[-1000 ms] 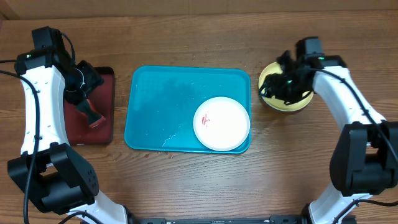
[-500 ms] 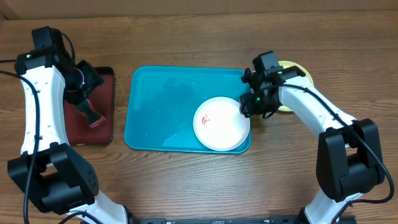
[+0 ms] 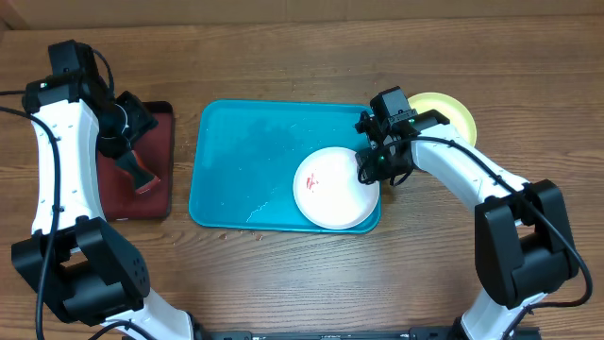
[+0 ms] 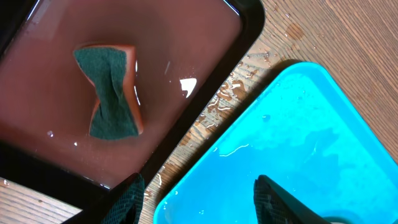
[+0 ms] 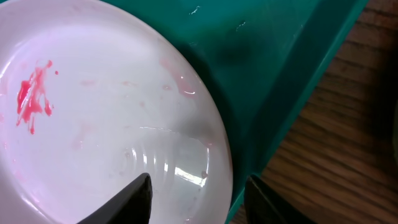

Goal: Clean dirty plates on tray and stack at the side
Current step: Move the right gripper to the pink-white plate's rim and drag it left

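we saw the white plate (image 3: pixel 330 194) lying in the near right corner of the blue tray (image 3: pixel 245 151), with a red smear on it. the right gripper (image 3: pixel 371 168) hung over the plate's right edge. its fingers were spread, one above the plate and one above the tray. the yellow-green plate (image 3: pixel 453 111) sat on the table (image 3: pixel 283 57), just right of the tray's far corner. the left gripper (image 4: pixel 196 199) hung spread and empty by the dark red tray (image 3: pixel 165 142), where a sponge (image 4: pixel 112 93) lay.
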Robot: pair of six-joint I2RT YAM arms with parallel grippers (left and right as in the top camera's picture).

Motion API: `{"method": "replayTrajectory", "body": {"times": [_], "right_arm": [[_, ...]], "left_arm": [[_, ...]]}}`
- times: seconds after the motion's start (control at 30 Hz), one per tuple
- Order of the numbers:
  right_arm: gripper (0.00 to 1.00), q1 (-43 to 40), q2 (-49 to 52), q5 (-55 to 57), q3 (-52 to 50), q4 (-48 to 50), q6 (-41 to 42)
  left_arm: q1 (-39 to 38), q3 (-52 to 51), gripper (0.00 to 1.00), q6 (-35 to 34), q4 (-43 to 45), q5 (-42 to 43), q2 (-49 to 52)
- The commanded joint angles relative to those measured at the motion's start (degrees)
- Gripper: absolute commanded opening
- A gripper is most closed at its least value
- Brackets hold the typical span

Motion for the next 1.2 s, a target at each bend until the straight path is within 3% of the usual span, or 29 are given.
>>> {"method": "replayTrajectory", "body": {"times": [0.0,0.47,0.67,1.17], "right_arm": [[0.44,0.00,1.84,-0.02,-0.28,0.24,1.77],[0.38,7.67,4.00,-1.79,0.48,2.67,15.69],[0.37,6.67,3.98,2.27,6.25,-5.16,25.38],[0.34,10.47,4.22,2.25,0.68,-2.69,45.13]], "left_arm": [[-0.11,-0.50,0.58,0.04,0.07,0.22,0.09],[-0.11,-0.50,0.57,0.04,-0.04,0.24,0.11],[-0.11,-0.50,0.58,0.07,-0.24,0.24,0.09],[-0.11,-0.55,0.58,0.04,0.42,0.20,0.11]]}}
